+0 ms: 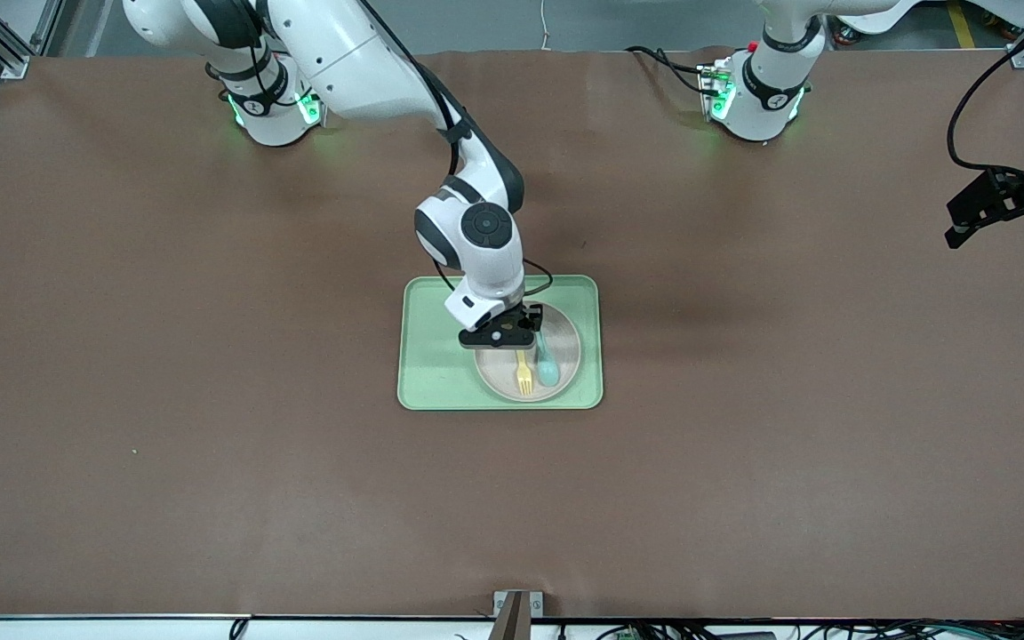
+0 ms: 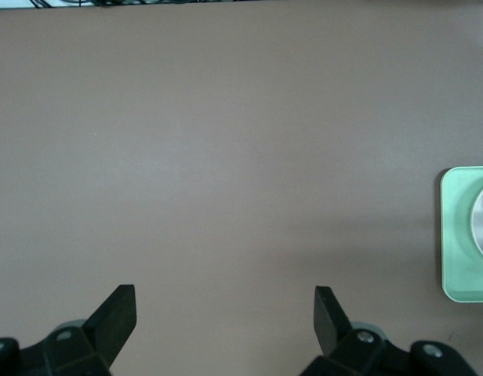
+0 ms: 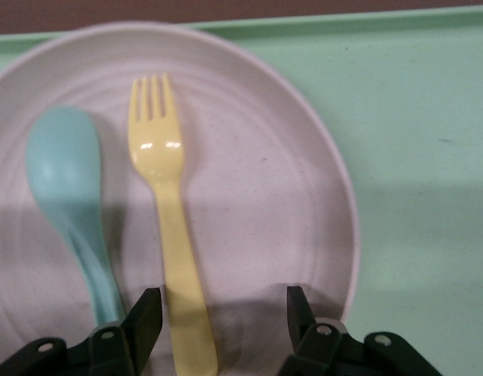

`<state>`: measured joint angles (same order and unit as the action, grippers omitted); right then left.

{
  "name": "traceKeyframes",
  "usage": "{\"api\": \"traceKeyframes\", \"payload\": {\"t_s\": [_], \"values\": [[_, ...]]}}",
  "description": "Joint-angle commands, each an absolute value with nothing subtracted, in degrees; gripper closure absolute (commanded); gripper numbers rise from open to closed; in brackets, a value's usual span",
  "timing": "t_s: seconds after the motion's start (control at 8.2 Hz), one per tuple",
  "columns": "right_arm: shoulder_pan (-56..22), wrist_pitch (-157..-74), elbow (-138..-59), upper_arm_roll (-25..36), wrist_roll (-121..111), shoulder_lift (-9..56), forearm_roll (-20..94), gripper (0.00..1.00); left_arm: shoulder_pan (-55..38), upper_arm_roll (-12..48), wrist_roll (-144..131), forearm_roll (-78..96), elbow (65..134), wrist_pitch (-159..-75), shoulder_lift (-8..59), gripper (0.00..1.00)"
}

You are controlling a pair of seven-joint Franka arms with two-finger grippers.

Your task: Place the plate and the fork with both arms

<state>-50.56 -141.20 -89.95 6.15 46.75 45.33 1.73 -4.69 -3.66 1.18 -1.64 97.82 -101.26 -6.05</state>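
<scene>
The pale beige-pink plate (image 1: 565,356) lies on the light green tray (image 1: 432,356), toward the tray's left-arm end. The yellow fork (image 1: 524,373) lies flat on the plate with its tines toward the front camera; it also shows in the right wrist view (image 3: 167,219). My right gripper (image 1: 505,338) is open just above the plate (image 3: 265,180), its jaws astride the fork's handle end, not closed on it. My left gripper (image 1: 1005,213) is open and empty, held up over the table's edge at the left arm's end, waiting; it also shows in the left wrist view (image 2: 224,313).
A teal-blue spoon (image 1: 547,366) lies on the plate beside the fork, also in the right wrist view (image 3: 69,188). The brown table cover (image 1: 210,400) spreads all round the tray. The tray's corner (image 2: 461,235) shows in the left wrist view.
</scene>
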Motion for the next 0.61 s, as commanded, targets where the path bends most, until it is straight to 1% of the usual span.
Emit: {"api": "traceKeyframes", "payload": {"t_s": [0.0, 0.12, 0.24, 0.49], "values": [[-51.94, -141.42, -89.74, 6.5, 48.6, 46.75, 1.05, 0.58, -4.66, -3.6, 2.02, -1.93, 95.27, -99.75, -4.66, 0.0], [-51.94, -141.15, -89.74, 6.5, 48.6, 46.67, 0.97, 0.86, -4.66, -3.6, 1.41, -1.85, 95.19, -99.76, -4.57, 0.0], [-51.86, -141.07, -89.74, 6.5, 48.52, 46.5, 1.05, 0.98, -4.66, -3.6, 1.32, -1.85, 95.19, -99.76, -4.57, 0.0], [-51.68, -140.54, -89.47, 6.59, 49.3, 46.14, 1.23, 1.0, -4.66, -3.6, 1.14, -1.85, 95.1, -99.67, -4.66, 0.0]]}}
